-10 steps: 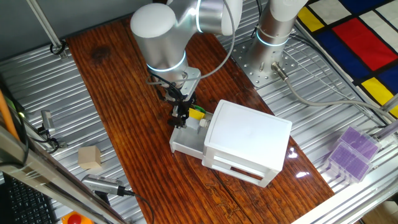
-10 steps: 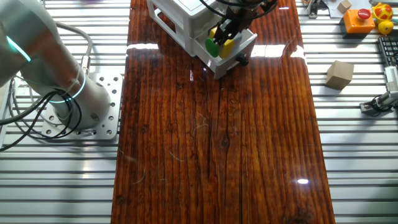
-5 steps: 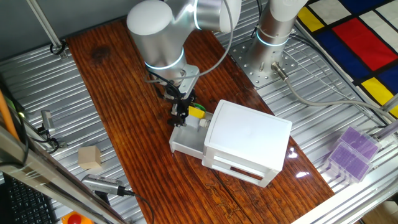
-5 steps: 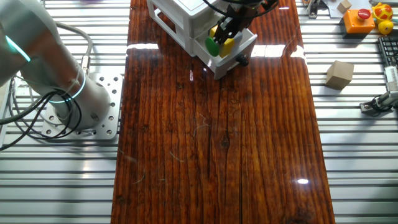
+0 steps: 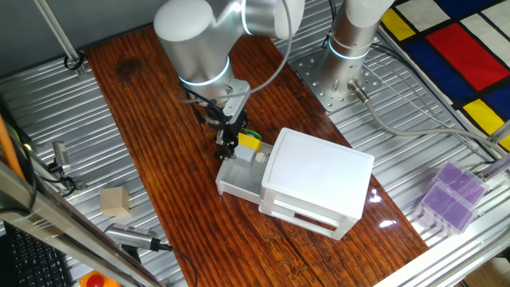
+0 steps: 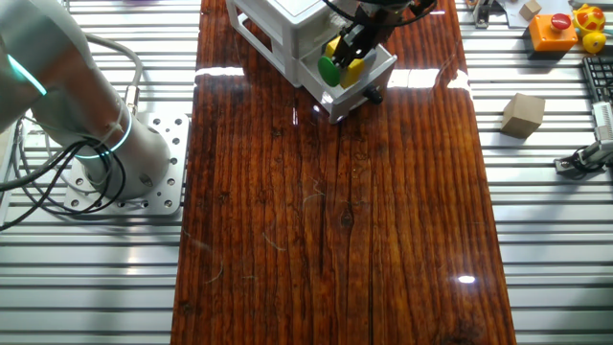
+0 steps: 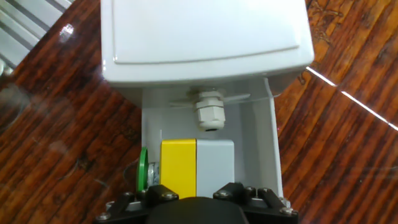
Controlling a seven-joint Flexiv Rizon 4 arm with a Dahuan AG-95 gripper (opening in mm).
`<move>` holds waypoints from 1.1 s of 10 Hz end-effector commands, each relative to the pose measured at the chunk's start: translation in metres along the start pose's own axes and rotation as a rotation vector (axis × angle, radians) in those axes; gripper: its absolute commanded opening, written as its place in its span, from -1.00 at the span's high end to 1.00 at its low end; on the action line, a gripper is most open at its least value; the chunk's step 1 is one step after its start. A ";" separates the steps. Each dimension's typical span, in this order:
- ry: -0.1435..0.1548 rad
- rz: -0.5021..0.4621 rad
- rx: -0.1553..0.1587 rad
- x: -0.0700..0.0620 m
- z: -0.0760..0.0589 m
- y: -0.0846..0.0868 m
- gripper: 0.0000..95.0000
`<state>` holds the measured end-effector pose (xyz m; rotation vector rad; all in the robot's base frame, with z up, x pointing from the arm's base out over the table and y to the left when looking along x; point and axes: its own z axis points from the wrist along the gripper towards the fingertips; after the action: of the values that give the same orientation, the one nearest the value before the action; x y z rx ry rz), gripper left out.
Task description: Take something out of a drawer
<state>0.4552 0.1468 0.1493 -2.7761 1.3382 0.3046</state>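
Raised slightly, gripper [image 5: 229, 146] apparently clamps boxy yellow-grey block [image 7: 196, 167].

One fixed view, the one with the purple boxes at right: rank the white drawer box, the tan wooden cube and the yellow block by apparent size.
1. White drawer box, by far the largest.
2. Tan wooden cube.
3. Yellow block, looks smallest, though the gripper covers part of it, so its place against the cube is unsure.

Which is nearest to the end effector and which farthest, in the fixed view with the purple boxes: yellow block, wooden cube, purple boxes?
1. yellow block: right at the end effector, above the open drawer.
2. wooden cube: off the wooden board, on the metal slats at lower left.
3. purple boxes: far right edge, past the white drawer box.
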 end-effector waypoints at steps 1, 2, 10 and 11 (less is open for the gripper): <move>0.000 0.001 0.000 0.001 -0.003 0.001 1.00; 0.007 0.003 -0.003 0.004 -0.007 0.001 1.00; 0.097 0.093 -0.002 0.068 -0.038 0.008 1.00; 0.103 0.106 0.002 0.078 -0.038 0.009 1.00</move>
<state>0.5008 0.0739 0.1723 -2.7631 1.5072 0.1644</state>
